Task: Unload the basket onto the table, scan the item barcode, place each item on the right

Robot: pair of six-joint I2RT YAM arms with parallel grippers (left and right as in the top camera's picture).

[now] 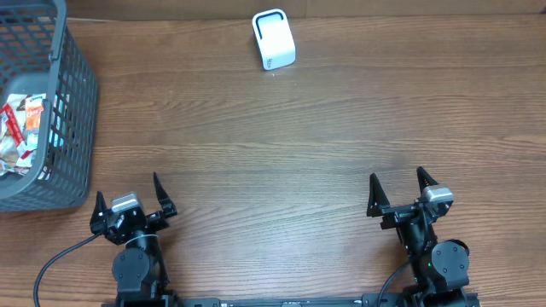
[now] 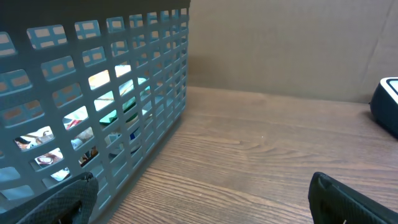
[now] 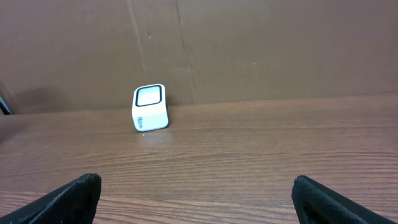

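Observation:
A small white barcode scanner (image 1: 274, 39) with a dark window stands at the back of the wooden table; the right wrist view shows the scanner (image 3: 150, 107) far ahead, left of centre. Packaged items (image 1: 21, 128) lie inside the grey mesh basket (image 1: 72, 128) at the left edge. My left gripper (image 1: 132, 198) sits open near the front edge, just right of the basket, nothing between its fingers. My right gripper (image 1: 399, 186) is open at the front right, also holding nothing. The left wrist view has the basket wall (image 2: 93, 93) close on its left.
A brown cardboard wall (image 3: 261, 50) backs the table. The scanner's dark edge (image 2: 387, 106) shows at the right of the left wrist view. Bare wood lies between the grippers and the scanner.

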